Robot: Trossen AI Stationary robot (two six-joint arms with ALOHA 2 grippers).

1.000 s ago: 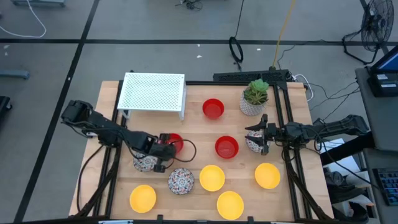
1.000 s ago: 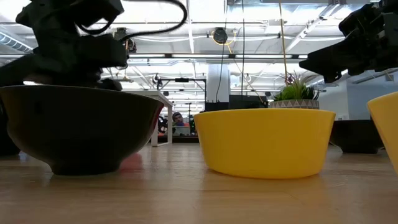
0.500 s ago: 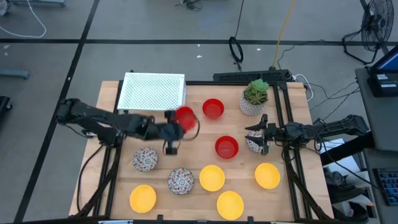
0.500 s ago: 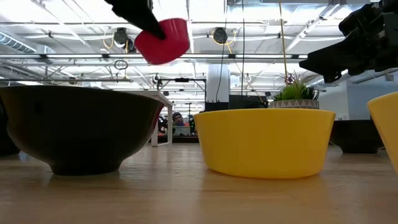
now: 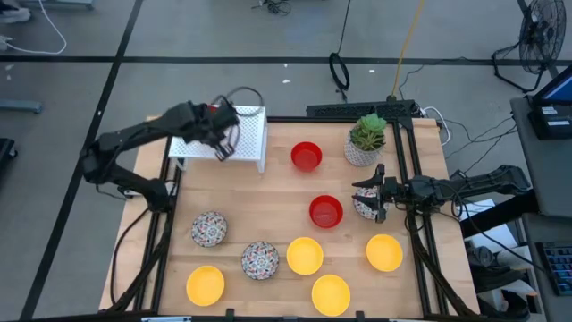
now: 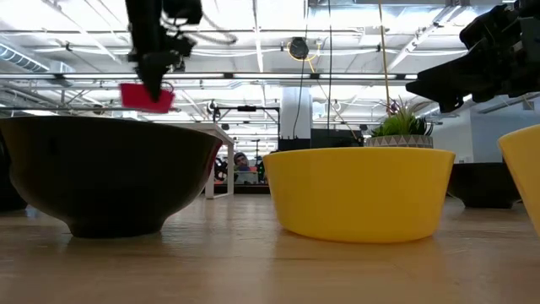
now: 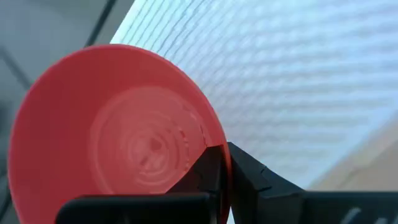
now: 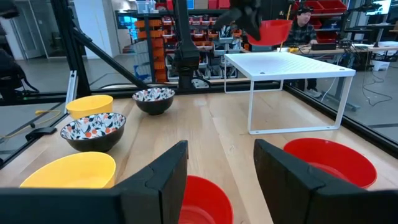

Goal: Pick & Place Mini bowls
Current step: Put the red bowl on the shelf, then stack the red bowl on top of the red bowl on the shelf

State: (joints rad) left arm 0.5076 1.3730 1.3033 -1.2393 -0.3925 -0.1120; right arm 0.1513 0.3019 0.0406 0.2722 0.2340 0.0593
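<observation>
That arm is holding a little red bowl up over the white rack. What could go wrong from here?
The left gripper pinches the red bowl only by its rim, so it could slip or tilt out. It hangs above the rack, so letting go from this height might make it bounce or roll off the edge. The right gripper sits part open and well above the table by two other red bowls and could knock them if it moves down.

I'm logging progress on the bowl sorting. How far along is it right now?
Nothing looks placed yet: the white rack shows no bowl resting on it. In hand: the left gripper holds a red bowl in the air over the rack. Left: nine bowls lie around the table, among them a red one, a yellow one and a speckled one. The right gripper waits part open near another speckled bowl.
</observation>
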